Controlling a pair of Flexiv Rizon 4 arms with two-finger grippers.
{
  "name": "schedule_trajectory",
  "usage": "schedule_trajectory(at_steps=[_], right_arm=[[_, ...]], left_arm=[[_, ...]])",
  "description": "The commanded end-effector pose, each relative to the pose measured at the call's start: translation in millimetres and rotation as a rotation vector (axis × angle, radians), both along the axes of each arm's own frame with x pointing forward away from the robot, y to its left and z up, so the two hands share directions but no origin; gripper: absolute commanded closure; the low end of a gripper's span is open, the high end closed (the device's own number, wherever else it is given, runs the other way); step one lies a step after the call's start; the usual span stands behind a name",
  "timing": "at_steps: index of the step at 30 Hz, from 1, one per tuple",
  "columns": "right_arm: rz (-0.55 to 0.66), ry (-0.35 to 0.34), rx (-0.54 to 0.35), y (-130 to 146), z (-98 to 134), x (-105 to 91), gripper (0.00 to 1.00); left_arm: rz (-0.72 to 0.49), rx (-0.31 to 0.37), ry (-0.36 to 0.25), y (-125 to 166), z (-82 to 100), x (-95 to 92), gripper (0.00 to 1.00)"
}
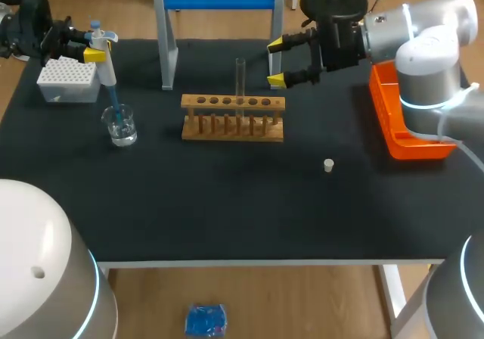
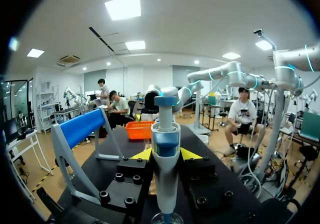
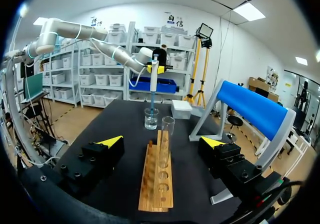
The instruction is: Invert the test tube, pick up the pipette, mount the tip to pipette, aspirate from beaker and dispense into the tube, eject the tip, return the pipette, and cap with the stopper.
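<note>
The pipette [image 1: 102,55] is held upright at the far left by the left tool [image 1: 97,50], whose fingers are clenched on its body from both sides. Its blue tip [image 1: 113,101] is lowered into the beaker [image 1: 120,124], just in front of the tip box [image 1: 68,78]. Drawing up liquid is judged to be the step in hand.

The beaker could be tipped or dragged if the pipette were moved sideways before being lifted clear. The tip could be jammed if it were pressed against the glass bottom. Drops could be lost on the surface [image 1: 227,203] during the carry to the rack [image 1: 233,117].

The tube [image 1: 240,82] stands upright in the rack at mid-surface. Its narrow mouth could easily be missed by the tip. The right tool [image 1: 277,63] hangs released and empty just behind and to the right of the rack, so the tube could be knocked by a careless move. The stopper [image 1: 328,165] lies alone toward the front right, well apart from the rack, and could be rolled off if nudged. An orange bin [image 1: 404,119] sits at the right edge.

In the left wrist view the tip's end and most of the beaker [image 2: 167,219] are cut off below the pipette [image 2: 165,174]. The liquid level cannot be made out in any view. How deep the tip sits cannot be told.
</note>
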State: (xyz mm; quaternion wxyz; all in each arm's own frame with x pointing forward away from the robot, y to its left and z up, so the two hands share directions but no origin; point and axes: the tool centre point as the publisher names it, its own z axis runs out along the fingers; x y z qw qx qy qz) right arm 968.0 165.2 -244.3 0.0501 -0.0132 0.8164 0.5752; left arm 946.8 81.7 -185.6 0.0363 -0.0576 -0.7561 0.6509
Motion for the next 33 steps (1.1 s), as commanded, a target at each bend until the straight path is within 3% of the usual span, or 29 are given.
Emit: schedule_trajectory(at_steps=[1, 15, 33], right_arm=[[-0.001, -0.001, 0.001, 0.5, -0.5, 0.3, 0.00], [-0.001, -0.001, 0.001, 0.5, -0.5, 0.3, 0.00], [-0.001, -0.001, 0.001, 0.5, -0.5, 0.3, 0.00]], left_arm=[[-0.005, 0.001, 0.001, 1.2, 0.6, 1.5, 1.00], [-0.011, 0.015, -0.015, -2.4, 10.3, 1.0, 1.00], [-0.006, 0.062, -0.038, -8.0, 55.7, -6.0, 1.00]])
